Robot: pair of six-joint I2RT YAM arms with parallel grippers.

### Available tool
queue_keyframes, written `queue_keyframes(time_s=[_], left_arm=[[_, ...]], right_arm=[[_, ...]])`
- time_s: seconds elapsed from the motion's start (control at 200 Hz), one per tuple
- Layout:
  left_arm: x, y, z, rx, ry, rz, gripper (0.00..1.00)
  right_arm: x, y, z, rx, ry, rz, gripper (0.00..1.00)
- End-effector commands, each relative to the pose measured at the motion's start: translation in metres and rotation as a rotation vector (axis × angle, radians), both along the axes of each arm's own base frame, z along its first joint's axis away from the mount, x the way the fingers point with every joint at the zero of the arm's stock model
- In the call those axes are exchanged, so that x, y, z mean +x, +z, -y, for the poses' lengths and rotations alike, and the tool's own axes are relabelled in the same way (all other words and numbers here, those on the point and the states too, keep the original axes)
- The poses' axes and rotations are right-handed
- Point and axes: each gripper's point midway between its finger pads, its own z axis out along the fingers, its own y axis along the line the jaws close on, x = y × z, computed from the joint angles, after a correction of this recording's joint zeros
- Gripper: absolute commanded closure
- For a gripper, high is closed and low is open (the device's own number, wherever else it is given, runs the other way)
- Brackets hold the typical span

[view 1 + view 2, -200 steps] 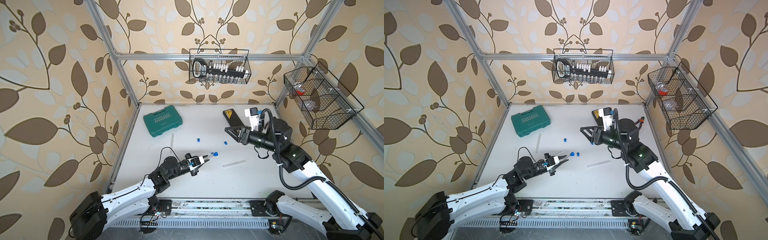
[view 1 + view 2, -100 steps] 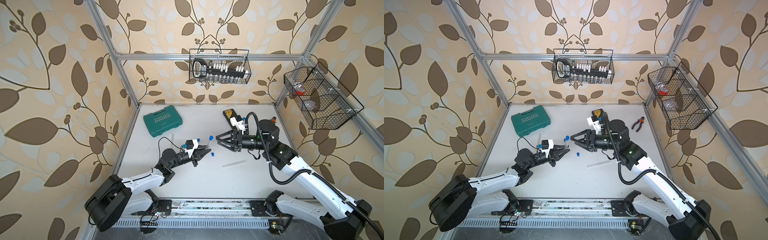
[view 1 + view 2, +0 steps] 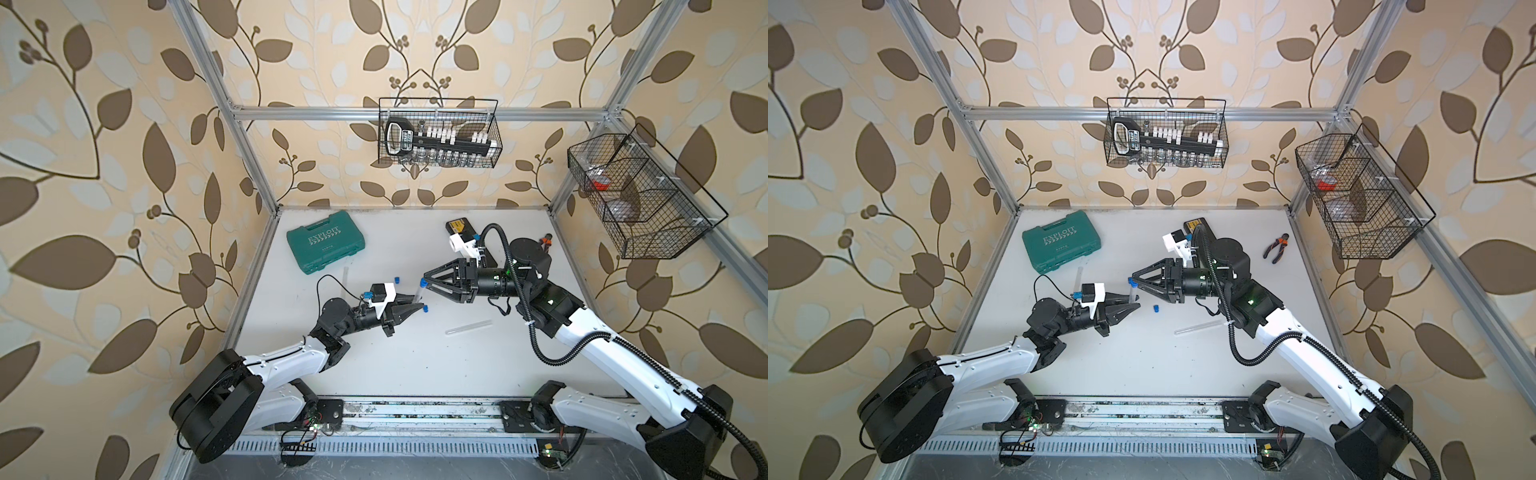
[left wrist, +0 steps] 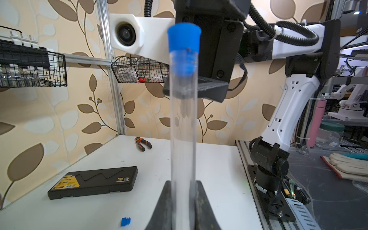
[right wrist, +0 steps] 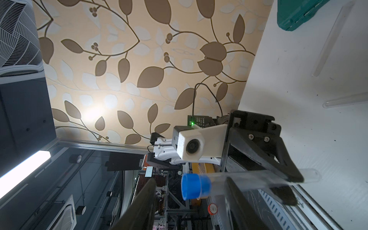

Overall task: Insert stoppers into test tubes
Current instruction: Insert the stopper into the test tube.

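The left end effector (image 4: 184, 203) is clamped tight on the lower part of a test tube (image 4: 184, 129). The tube stands roughly upright above the bench (image 4: 215, 159), rounded end down (the right wrist view shows that end poking out past the fingers). A blue stopper (image 4: 184, 39) sits in the tube's mouth, its narrow part inside the clear wall and its wider head above the rim.

The right end effector (image 5: 189, 178) faces the tube from the opposite side, level with the stopper. Its jaws stand apart, one on each side of the plug, with a plain gap on at least one side, and it has hold of nothing.

A second test tube (image 3: 468, 327) lies on its side on the bench near the right arm. A third test tube (image 3: 345, 275) lies just beside the green case (image 3: 326, 242). A loose stopper (image 3: 425, 308) rests on the bench near the left end effector's tips, and a second loose stopper (image 3: 396, 280) sits a little farther back. A black case (image 4: 93, 182) and orange-handled pliers (image 4: 143, 143) lie toward the back of the bench.
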Motion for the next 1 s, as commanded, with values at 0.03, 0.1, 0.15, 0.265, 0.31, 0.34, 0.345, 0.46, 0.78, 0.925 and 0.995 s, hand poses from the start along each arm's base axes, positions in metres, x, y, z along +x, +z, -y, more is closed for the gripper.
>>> queue_keyframes(time_s=[0.03, 0.1, 0.15, 0.265, 0.31, 0.34, 0.345, 0.46, 0.78, 0.925, 0.995], left_arm=[[-0.005, 0.030, -0.003, -0.072, -0.021, 0.075, 1.00], [-0.006, 0.033, -0.004, -0.078, -0.024, 0.081, 1.00], [-0.007, 0.034, -0.004, -0.078, -0.029, 0.083, 1.00], [-0.009, 0.038, -0.004, -0.083, -0.038, 0.092, 1.00], [-0.010, 0.039, -0.004, -0.081, -0.042, 0.095, 1.00], [-0.011, 0.040, -0.003, -0.080, -0.046, 0.095, 1.00], [-0.011, 0.040, -0.003, -0.080, -0.047, 0.096, 1.00], [-0.014, 0.046, -0.004, -0.088, -0.056, 0.112, 1.00], [-0.023, 0.080, -0.010, -0.138, -0.060, 0.205, 1.00], [-0.028, 0.095, -0.012, -0.156, -0.067, 0.244, 1.00], [-0.029, 0.099, -0.012, -0.156, -0.071, 0.254, 1.00]], right_arm=[[-0.002, -0.010, -0.002, -0.001, 0.015, -0.016, 0.51], [-0.002, -0.016, -0.002, -0.011, 0.012, -0.030, 0.52], [-0.002, -0.020, -0.002, -0.016, 0.013, -0.036, 0.54], [-0.002, -0.027, -0.003, -0.035, 0.010, -0.053, 0.56], [-0.003, -0.029, -0.003, -0.041, 0.012, -0.052, 0.56], [-0.003, -0.030, -0.003, -0.045, 0.014, -0.053, 0.56], [-0.003, -0.030, -0.003, -0.046, 0.013, -0.054, 0.56], [-0.004, -0.040, -0.003, -0.070, 0.009, -0.073, 0.57], [-0.005, -0.052, -0.001, -0.034, -0.007, -0.138, 0.65], [-0.005, -0.062, 0.000, -0.079, -0.016, -0.147, 0.68], [-0.005, -0.064, 0.000, -0.085, -0.015, -0.150, 0.68]])
